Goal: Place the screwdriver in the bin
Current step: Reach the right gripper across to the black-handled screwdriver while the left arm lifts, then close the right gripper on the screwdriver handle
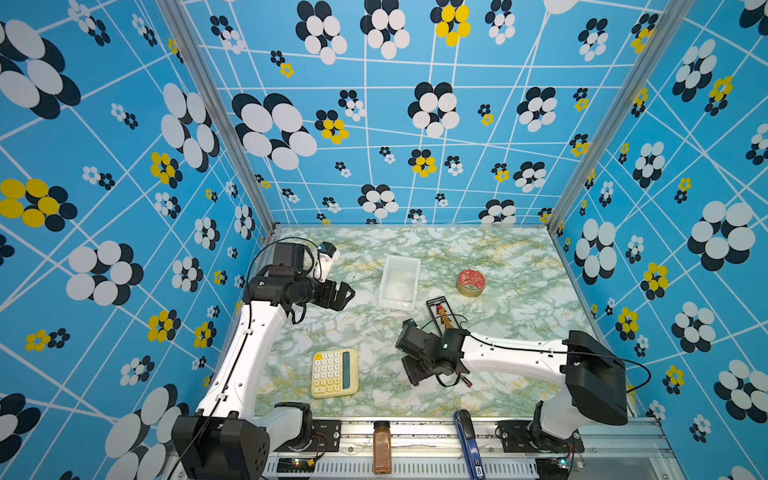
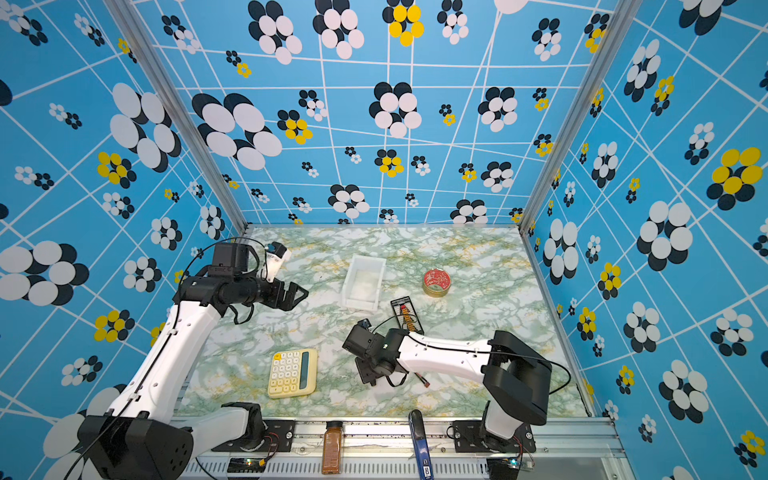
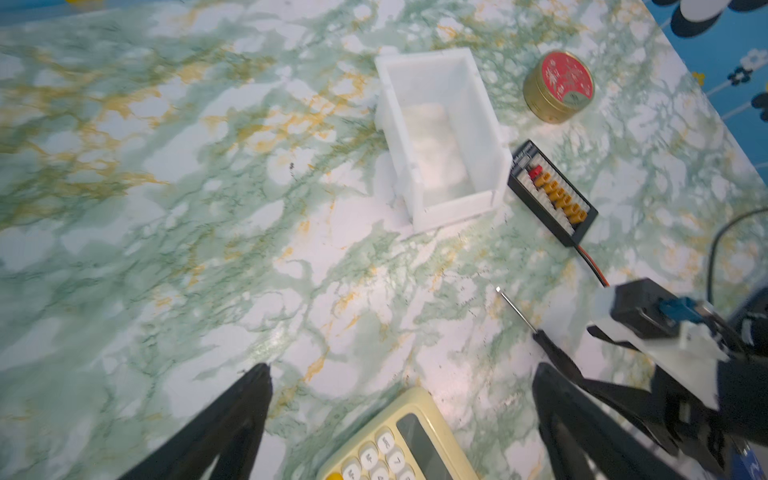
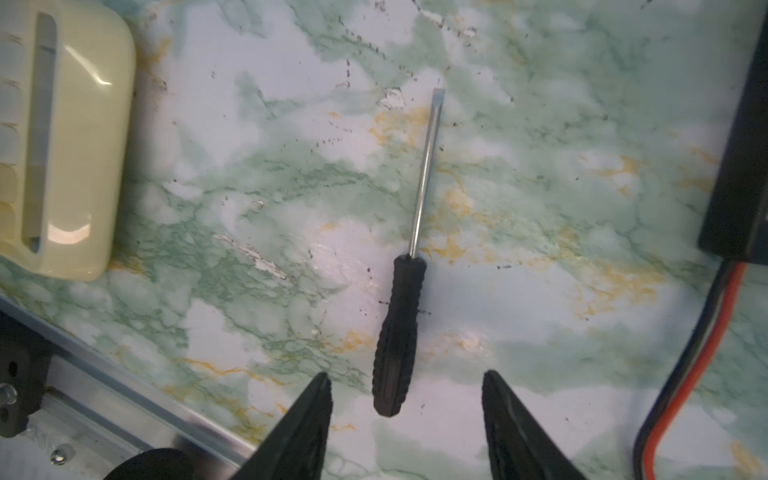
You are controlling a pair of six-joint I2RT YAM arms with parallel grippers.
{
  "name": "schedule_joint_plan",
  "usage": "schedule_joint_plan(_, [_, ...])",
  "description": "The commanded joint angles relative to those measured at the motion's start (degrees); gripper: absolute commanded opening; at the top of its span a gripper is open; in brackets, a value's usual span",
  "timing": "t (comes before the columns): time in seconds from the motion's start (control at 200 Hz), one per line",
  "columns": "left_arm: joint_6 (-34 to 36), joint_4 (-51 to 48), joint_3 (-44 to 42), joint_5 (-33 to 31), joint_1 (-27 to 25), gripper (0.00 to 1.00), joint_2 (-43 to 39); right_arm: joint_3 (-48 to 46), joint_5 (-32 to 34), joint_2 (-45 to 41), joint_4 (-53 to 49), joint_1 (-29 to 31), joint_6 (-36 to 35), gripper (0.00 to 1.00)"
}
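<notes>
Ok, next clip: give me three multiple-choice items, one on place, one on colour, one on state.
1. Where is the screwdriver? A in the bin B on the table C held in the air
2. Calculator colour? A blue B yellow C red
3. Right gripper? A shut on the handle B out of view C open
Answers: B, it lies flat on the table, apart from the bin; B, its case is pale yellow; C, both fingers stand apart, clear of the handle.

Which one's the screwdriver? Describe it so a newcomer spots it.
On the marble table, look between the yellow calculator and the black connector board. The screwdriver lies flat there. It alone has a slim black handle and thin silver shaft.
</notes>
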Motion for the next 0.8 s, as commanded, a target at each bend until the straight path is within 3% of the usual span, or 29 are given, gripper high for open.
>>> schedule_joint_plan(0.0, [7.31, -10.35, 2.00, 4.88, -1.99, 0.99, 0.03, 2.09, -0.49, 1.73, -2.36, 0.47, 1.47, 0.58])
schedule_joint_plan(0.3, [16.22, -17.02, 0.45, 7.27, -6.06, 0.99, -3.60, 3.03, 0.19, 5.15, -5.06, 1.58, 3.60, 0.55])
schedule_joint_plan(0.555, [12.91, -13.32, -1.84, 4.45, -7.11, 0.99, -6.04, 4.21, 0.21, 8.17, -5.63, 2.14, 4.38, 0.53])
schedule_joint_plan(0.795, [11.92, -12.65, -2.48, 5.01, -7.42, 0.99, -6.96, 4.38, -0.03, 10.06, -5.30, 2.29, 5.07, 0.44])
